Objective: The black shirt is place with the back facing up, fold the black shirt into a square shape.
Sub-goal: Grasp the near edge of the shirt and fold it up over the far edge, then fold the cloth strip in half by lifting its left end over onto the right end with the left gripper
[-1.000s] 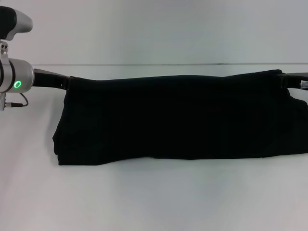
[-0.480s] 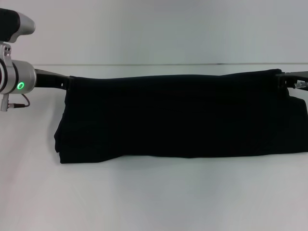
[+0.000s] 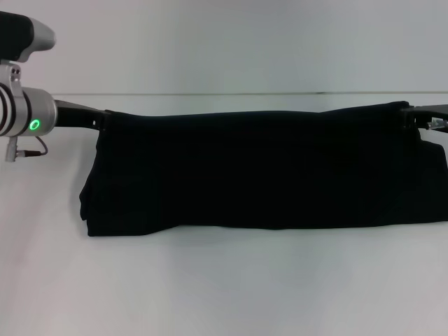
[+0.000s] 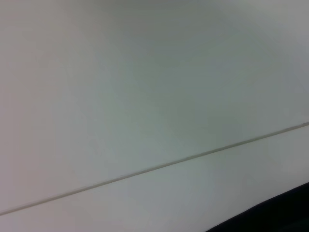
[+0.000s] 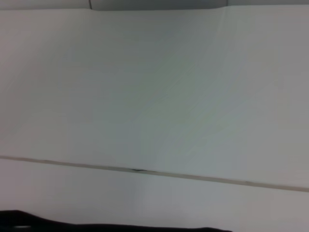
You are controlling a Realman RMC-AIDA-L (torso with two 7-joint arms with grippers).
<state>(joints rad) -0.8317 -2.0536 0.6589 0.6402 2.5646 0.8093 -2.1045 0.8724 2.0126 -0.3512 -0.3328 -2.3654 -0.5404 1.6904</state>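
1. White desk point(image 3: 224, 294) fills the head view, meeting another white desk along a thin seam behind.
2. Across the desk hangs the shirt point(image 3: 259, 168), a wide black band stretched from left to right, its top edge lifted and its lower edge resting on the desk.
3. Left tool point(image 3: 103, 117) is at the shirt's upper left corner, gripping the cloth there; the silver wrist with a green light sits just outside it.
4. Right tool point(image 3: 414, 113) is at the upper right corner, likewise closed on the cloth.
5. Left wrist view shows only the two desks, the seam and a dark sliver of shirt point(image 4: 270, 217).
6. Right wrist view shows the same, with the shirt point(image 5: 96, 227) along one edge.
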